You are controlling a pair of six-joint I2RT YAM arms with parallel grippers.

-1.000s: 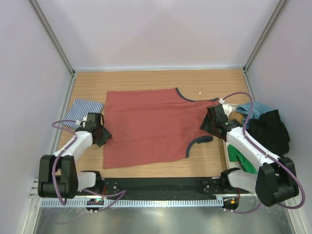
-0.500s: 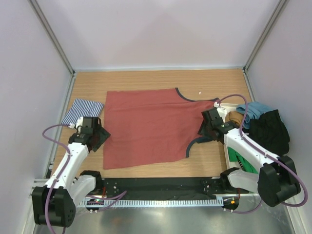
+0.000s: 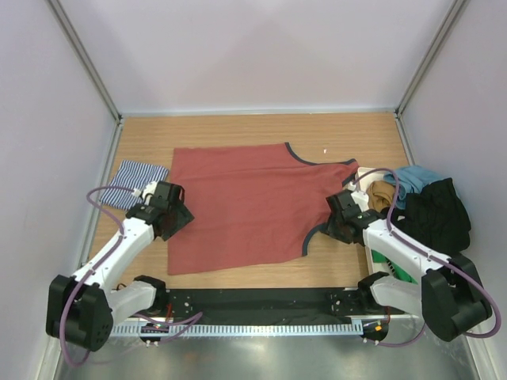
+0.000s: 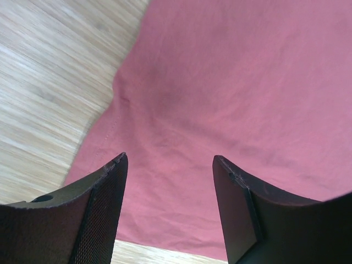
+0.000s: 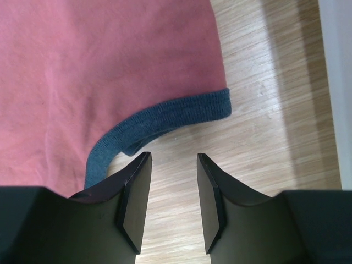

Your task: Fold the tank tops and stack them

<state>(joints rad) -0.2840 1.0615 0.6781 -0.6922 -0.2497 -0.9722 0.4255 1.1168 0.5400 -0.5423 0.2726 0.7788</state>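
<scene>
The rust-red tank top (image 3: pixel 245 206) lies spread flat on the wooden table, its grey-blue trim (image 5: pixel 165 118) curving at the right side. The navy-and-white striped tank top (image 3: pixel 135 180) lies folded at the far left. My left gripper (image 3: pixel 176 215) hangs over the red top's left edge (image 4: pixel 220 110), open, with only cloth showing below between its fingers (image 4: pixel 104 203). My right gripper (image 3: pixel 337 223) stands open just off the armhole trim, above bare wood, with nothing between its fingers (image 5: pixel 135 198).
A heap of dark, blue and tan clothes (image 3: pixel 428 206) lies at the right edge of the table beside a green-and-white object (image 3: pixel 390 255). White walls enclose the table. The black base rail (image 3: pixel 253 301) runs along the near edge.
The left gripper rose above the red top's left edge and opened wider. The right gripper slid down toward the armhole trim and narrowed its jaws.
</scene>
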